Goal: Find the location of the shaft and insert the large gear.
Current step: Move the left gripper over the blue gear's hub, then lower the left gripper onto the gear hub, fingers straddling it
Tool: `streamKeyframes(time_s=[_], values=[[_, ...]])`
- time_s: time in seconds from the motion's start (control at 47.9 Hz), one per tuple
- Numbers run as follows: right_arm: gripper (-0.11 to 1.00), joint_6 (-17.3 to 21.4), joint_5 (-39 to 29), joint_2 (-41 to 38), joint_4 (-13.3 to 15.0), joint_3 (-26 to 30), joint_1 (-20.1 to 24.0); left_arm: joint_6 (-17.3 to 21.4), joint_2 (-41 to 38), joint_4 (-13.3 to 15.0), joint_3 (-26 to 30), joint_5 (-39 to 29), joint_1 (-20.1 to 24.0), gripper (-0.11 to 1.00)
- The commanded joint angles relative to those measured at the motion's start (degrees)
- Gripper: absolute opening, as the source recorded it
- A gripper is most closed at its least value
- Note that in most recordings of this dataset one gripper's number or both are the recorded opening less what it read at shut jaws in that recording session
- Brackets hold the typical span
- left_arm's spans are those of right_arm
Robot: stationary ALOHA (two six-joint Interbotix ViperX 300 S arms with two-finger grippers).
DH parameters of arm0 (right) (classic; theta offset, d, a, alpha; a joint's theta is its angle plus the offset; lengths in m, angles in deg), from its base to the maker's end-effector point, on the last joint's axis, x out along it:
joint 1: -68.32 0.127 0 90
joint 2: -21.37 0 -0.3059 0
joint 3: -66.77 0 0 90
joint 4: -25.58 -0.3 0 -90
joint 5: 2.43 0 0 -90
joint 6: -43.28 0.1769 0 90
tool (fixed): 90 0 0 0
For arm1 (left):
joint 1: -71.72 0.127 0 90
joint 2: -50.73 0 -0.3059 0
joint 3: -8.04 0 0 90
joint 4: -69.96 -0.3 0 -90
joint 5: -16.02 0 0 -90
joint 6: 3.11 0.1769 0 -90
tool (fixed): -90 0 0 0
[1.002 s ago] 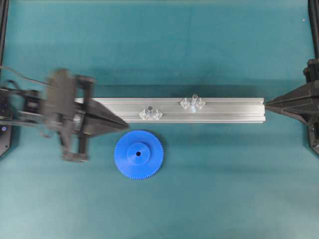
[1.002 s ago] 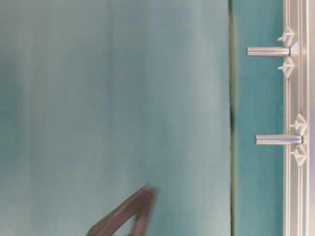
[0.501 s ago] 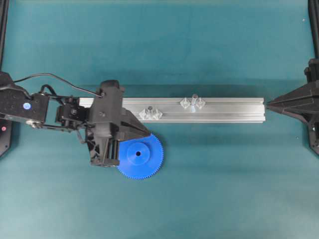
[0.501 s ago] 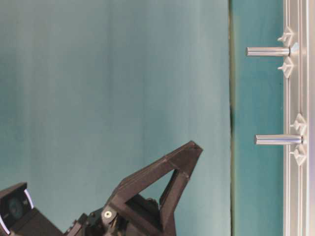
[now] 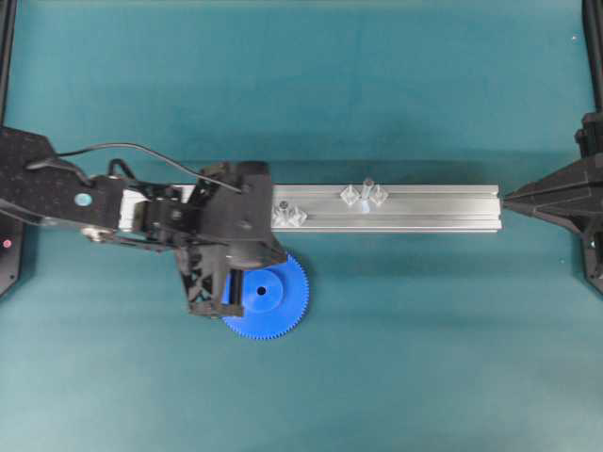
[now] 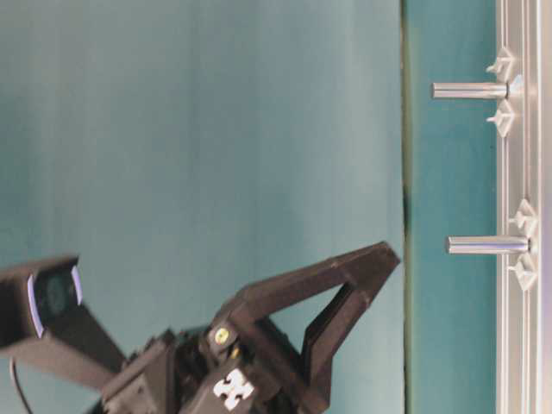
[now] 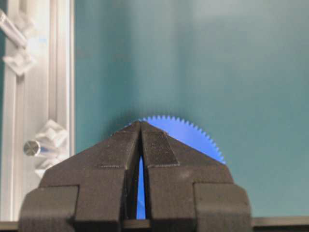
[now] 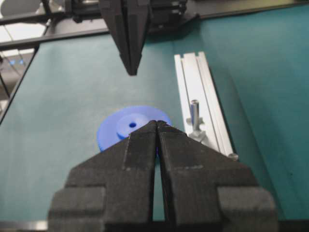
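The large gear (image 5: 275, 299) is a bright blue toothed disc lying flat on the mat just in front of the aluminium rail (image 5: 424, 209); it also shows in both wrist views (image 7: 193, 137) (image 8: 120, 126). The shaft (image 5: 366, 191) stands upright on the rail between clear mounts (image 6: 470, 90) (image 7: 12, 31) (image 8: 194, 113). My left gripper (image 5: 275, 256) is shut and empty, tilted down over the gear's left part (image 7: 140, 123) (image 6: 390, 255). My right gripper (image 5: 504, 198) is shut and empty at the rail's right end (image 8: 157, 123).
A second metal shaft, about as tall (image 5: 283, 208), stands on the rail left of the shaft, close to my left gripper (image 7: 31, 147). The left arm covers the rail's left end. Teal mat surrounds everything; black frame posts run along both side edges.
My left arm has swept right from the rail's left end and tilted down over the gear's left part. The gear, rail and right arm have stayed put.
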Motion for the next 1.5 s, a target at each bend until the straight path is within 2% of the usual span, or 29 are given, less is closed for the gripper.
streamKeyframes(time_s=[0.0,0.543,0.981,1.482], values=[[0.03,0.53,0.35,-0.35,-0.09,0.88,0.18,0.0,-0.44,-0.09,3.08,-2.72,-0.35,0.01],[0.03,0.53,0.35,-0.26,-0.09,0.53,0.09,0.18,-8.53,-0.09,10.2,-16.35,-2.29,0.01],[0.03,0.7,0.26,-0.26,-0.09,0.18,0.09,0.62,-13.27,-0.09,14.59,-23.38,-2.46,0.01],[0.03,0.88,0.26,0.18,-0.09,-0.09,0.09,0.79,-14.41,-0.09,14.15,-25.4,-2.72,0.01]])
